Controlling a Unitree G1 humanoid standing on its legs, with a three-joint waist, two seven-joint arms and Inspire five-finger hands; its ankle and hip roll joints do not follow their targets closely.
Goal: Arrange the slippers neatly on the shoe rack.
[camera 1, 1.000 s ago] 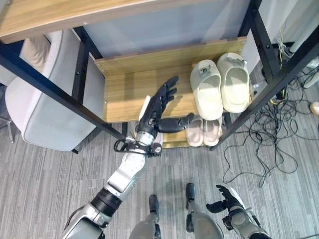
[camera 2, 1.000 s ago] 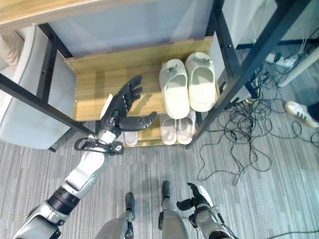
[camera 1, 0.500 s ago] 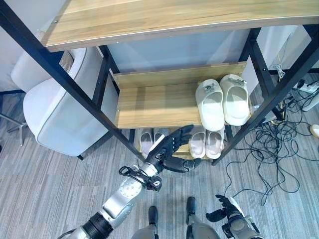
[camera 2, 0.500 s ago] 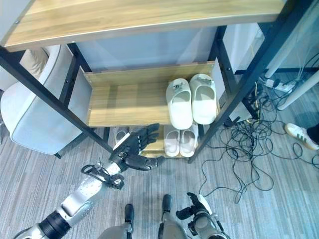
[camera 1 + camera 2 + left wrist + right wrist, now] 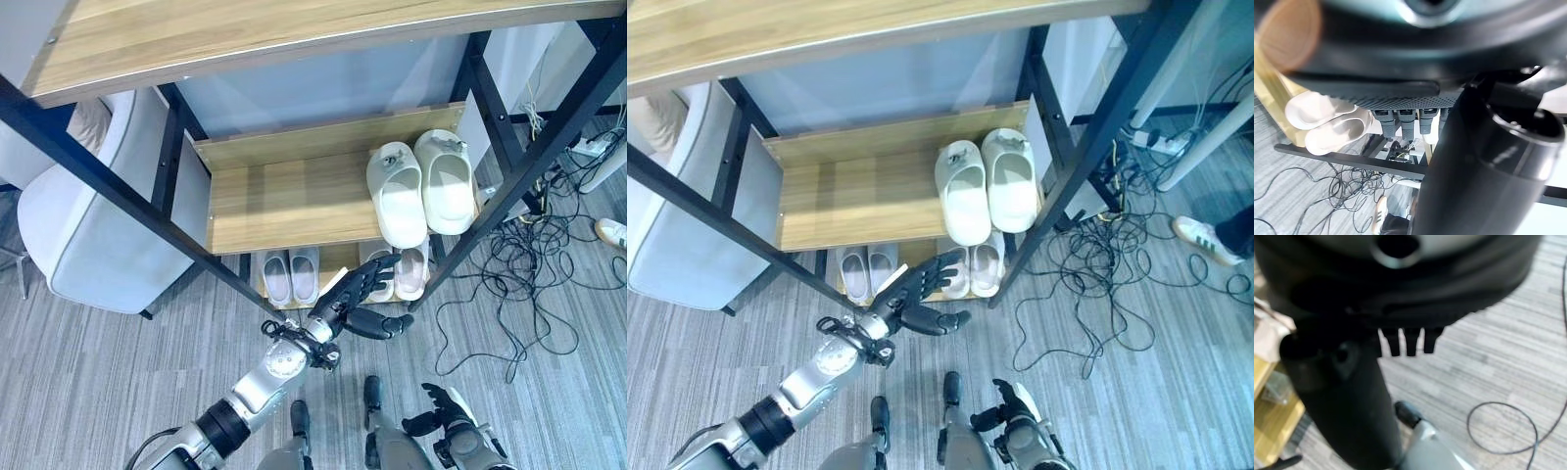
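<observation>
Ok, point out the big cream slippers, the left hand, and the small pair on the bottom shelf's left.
Cream slippers (image 5: 400,196), left eye view, left slipper's strap.
Left hand (image 5: 355,294), left eye view, palm.
Small pair (image 5: 277,276), left eye view, left slipper's insole.

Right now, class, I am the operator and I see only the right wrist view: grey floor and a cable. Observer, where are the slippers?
Observer: A cream pair lies on the rack's middle shelf, at its right end.
Operator: Any others?
Observer: Two small pairs lie on the bottom shelf: the left pair in plain sight, the right pair partly behind the left hand.
Operator: Is that hand holding anything?
Observer: No. It is open and empty, in front of the bottom shelf.
</observation>
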